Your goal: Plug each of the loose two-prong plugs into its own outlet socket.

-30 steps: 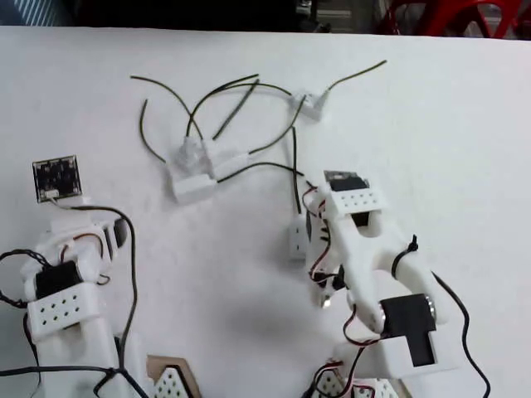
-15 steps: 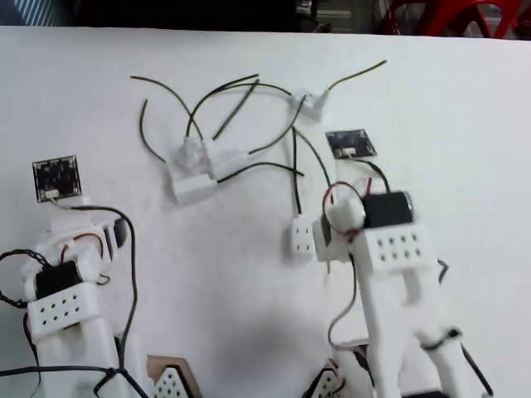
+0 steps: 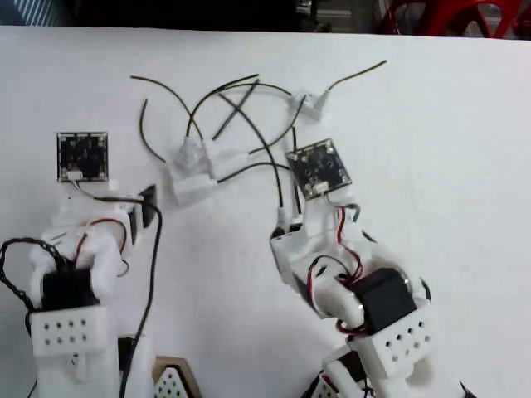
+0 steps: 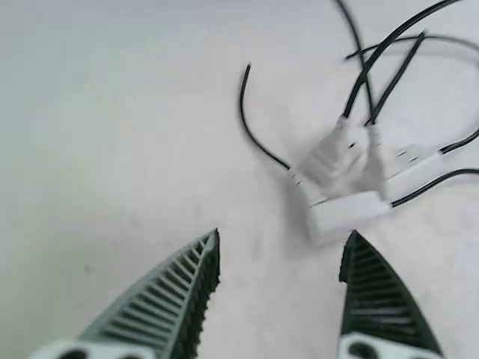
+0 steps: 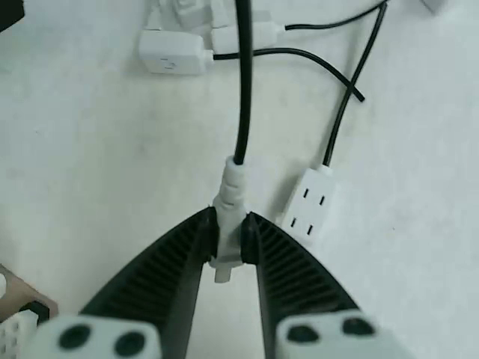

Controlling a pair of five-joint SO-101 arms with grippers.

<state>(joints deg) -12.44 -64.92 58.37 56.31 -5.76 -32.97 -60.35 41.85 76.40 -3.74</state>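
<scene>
In the right wrist view my right gripper (image 5: 230, 224) is shut on a white two-prong plug (image 5: 229, 213) whose black cord (image 5: 242, 82) runs away from me. The plug hangs just above the table, beside a white outlet socket (image 5: 307, 206). From above, the right arm (image 3: 332, 257) covers that spot and the held cord (image 3: 264, 149) leads off to the far left. My left gripper (image 4: 283, 238) is open and empty, short of a cluster of white plugs and sockets (image 4: 352, 176), (image 3: 197, 170).
Black cords (image 3: 166, 91) loop across the far middle of the table. Another white plug (image 3: 305, 104) lies at the far centre-right. A further socket block (image 5: 174, 56) sits beyond the held plug. The left arm (image 3: 75, 249) stands at the near left.
The right arm swung left over the socket and now holds a plug, its cord swung to the far left. The left arm's wrist has shifted farther from the front edge.
</scene>
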